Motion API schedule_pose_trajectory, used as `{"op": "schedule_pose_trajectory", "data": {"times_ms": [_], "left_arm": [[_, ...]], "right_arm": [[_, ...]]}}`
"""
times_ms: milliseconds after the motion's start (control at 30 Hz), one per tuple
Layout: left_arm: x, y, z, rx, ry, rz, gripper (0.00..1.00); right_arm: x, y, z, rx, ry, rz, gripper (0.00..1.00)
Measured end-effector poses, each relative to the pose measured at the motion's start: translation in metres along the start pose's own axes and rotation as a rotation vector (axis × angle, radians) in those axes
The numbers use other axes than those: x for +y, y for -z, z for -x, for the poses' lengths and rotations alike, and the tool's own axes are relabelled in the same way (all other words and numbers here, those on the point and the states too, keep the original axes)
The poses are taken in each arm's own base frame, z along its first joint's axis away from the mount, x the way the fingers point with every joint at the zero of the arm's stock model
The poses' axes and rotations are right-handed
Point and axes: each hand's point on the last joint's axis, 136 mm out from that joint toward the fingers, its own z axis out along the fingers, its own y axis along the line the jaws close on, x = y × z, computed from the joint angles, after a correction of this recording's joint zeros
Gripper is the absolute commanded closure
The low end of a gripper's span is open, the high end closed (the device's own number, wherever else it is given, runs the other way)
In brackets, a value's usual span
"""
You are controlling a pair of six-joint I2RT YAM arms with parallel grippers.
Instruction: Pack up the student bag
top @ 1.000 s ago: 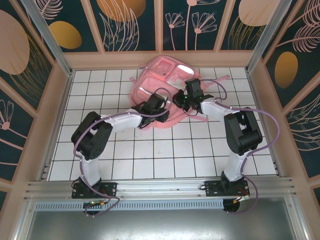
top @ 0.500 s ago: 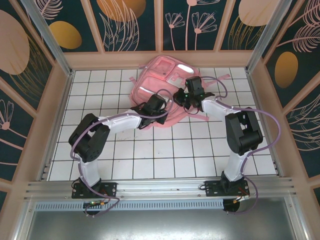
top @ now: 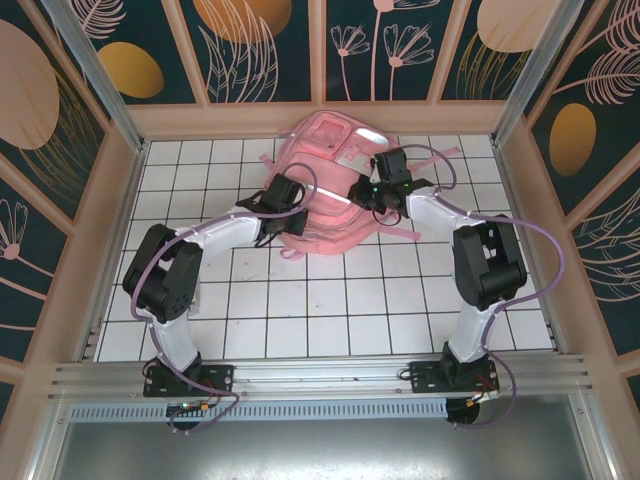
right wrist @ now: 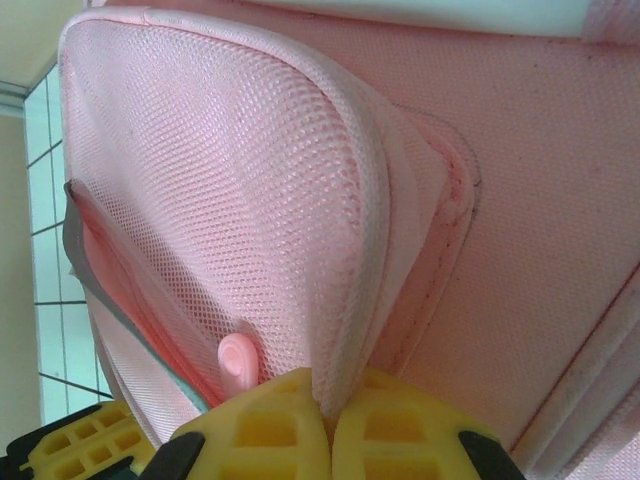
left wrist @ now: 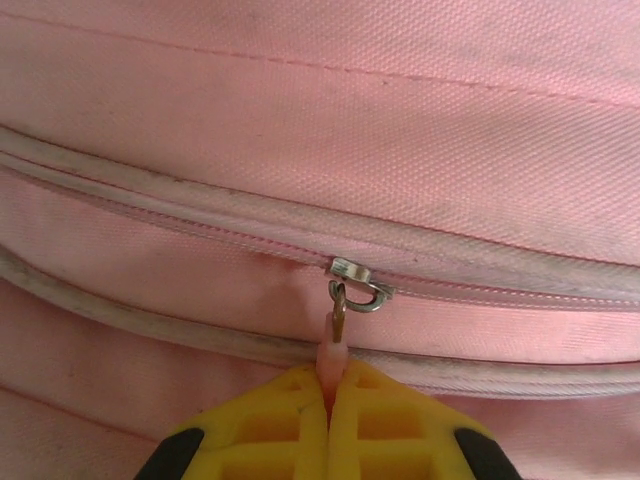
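Observation:
The student bag (top: 330, 160), a large pink backpack with a shiny strip, lies at the far middle of the tiled table. My left gripper (top: 297, 192) is at the bag's left side. In the left wrist view the bag's fabric (left wrist: 330, 130) carries a closed zipper line, and the left gripper (left wrist: 330, 385) is shut on the pink zipper pull (left wrist: 334, 350) hanging from the metal slider (left wrist: 357, 285). My right gripper (top: 360, 192) is at the bag's near right part. Close up, the right gripper (right wrist: 328, 400) is shut on the rim of a mesh pocket (right wrist: 250, 200) of the bag.
Pink straps (top: 400, 232) trail from the bag onto the white tiles (top: 330, 300). A low wooden wall (top: 320, 118) runs just behind the bag, with side walls left and right. A metal rail (top: 320, 375) crosses the near edge by the arm bases.
The left gripper shut on the zipper pull and moved left along the bag's side, its elbow swinging outward. The right gripper stayed shut on the bag, hardly moving.

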Motion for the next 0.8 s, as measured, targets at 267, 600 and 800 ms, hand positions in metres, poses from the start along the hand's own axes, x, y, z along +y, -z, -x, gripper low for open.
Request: {"op": "schedule_pose_trajectory", "data": {"times_ms": [267,600,800], "left_arm": [[-0.025,0.004,-0.011,0.017,-0.013,-0.125,1.0],[-0.167,0.057,-0.054,0.073,-0.174,-0.531,1.0],[-0.181,0.043,-0.038,0.074,-0.152,-0.509,1.0]], "right_arm": [[-0.018,0.001,0.019,0.003,0.076,-0.101,1.0],[-0.054,-0.012,0.062,-0.025,0.043,-0.19,0.61],[-0.051,-0.005,0.078,-0.115,0.007,-0.199,0.39]]}}
